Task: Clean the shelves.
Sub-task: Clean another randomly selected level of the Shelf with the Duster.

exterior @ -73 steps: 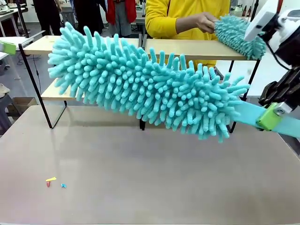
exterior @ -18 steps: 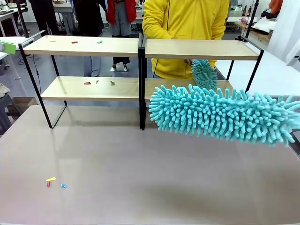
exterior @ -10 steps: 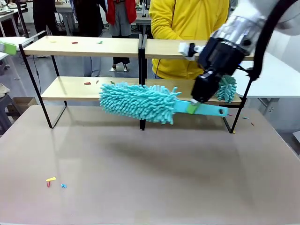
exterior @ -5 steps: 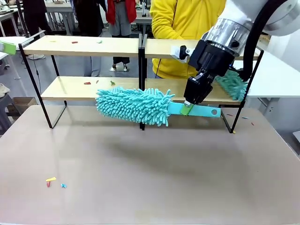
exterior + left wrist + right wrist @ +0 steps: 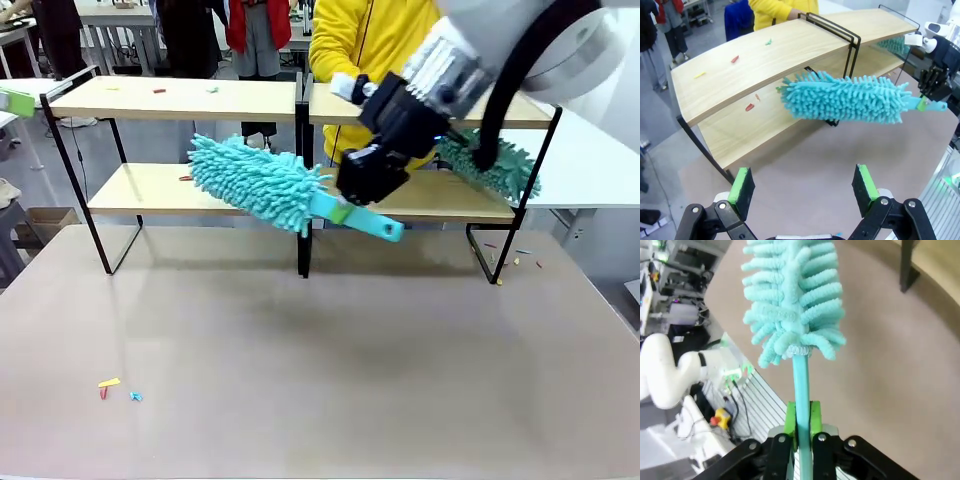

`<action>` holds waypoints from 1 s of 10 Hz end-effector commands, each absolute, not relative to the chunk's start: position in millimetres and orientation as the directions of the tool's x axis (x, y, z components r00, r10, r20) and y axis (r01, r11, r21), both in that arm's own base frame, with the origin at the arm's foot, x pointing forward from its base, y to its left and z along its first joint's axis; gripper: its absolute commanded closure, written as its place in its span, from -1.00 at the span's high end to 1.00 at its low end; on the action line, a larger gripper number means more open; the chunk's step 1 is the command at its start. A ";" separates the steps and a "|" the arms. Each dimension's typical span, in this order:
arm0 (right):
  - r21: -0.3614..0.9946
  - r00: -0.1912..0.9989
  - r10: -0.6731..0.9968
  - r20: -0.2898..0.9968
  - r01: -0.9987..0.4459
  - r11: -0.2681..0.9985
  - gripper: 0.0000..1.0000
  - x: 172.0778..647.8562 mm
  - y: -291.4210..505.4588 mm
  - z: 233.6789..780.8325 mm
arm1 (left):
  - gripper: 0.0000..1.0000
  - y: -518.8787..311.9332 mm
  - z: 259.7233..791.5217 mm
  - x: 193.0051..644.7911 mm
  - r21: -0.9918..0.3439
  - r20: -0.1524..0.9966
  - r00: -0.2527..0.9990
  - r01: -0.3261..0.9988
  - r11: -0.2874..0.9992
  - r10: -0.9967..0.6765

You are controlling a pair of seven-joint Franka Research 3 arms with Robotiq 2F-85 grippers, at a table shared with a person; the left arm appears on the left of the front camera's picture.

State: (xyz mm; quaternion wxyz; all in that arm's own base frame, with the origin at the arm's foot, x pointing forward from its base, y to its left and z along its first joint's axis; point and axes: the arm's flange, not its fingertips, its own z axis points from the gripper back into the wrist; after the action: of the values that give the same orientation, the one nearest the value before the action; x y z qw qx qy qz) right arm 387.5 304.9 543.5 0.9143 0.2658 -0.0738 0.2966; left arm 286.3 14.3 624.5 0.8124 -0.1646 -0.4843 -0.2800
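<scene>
Saw the shelves (image 5: 180, 98) at 12 o'clock on the desk (image 5: 320, 400), with two boards up high and two boards down low. Saw a black post (image 5: 303, 255) in the middle of them. Gripped the thin handle (image 5: 368, 223) of a fluffy blue duster (image 5: 255, 180) with the right tool (image 5: 341, 212), closed tight on it, one green pad (image 5: 790, 417) on each side of the handle. Pointed the fluffy end to 10 o'clock and the handle's end to 4 o'clock. Held the fluffy end just in front of the low board at 11 o'clock, beside the post. Could not tell if the fluff touched the wood. Held the left tool (image 5: 804, 184) wide open over the desk, with nothing in it, facing the shelves. Spotted little bits (image 5: 159, 90) in red and green on the high board at 11 o'clock, and a red one on the low board, near the fluffy tip. Spotted little scraps (image 5: 108, 384) on the desk at 8 o'clock. Saw a person (image 5: 365, 40) in a yellow top behind the shelves at 12 o'clock. Saw a second duster (image 5: 495, 165) on the low board at 2 o'clock, partly hidden behind the robot's arm (image 5: 560, 40).
</scene>
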 end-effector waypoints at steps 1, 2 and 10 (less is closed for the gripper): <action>0.402 0.880 0.380 0.286 -0.470 0.785 -0.75 390.7 344.5 539.7 | 1.00 14.4 624.4 286.4 0.000 0.881 0.374 0.613 0.790 -0.290; 0.350 0.869 0.390 0.304 -0.483 0.803 -0.75 391.8 362.7 535.3 | 1.00 14.4 624.4 286.4 0.000 0.881 0.374 0.613 0.790 -0.290; 0.441 0.880 0.161 0.447 -0.374 0.816 -0.75 418.0 397.1 513.4 | 1.00 14.4 624.4 286.4 0.000 0.881 0.374 0.613 0.790 -0.290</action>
State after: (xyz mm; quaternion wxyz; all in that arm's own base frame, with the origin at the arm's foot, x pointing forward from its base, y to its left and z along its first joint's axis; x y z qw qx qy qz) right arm 415.0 387.2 513.7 0.9296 0.2719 -0.1742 0.1777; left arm 286.3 14.4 624.6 0.8123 -0.1646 -0.4844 -0.2799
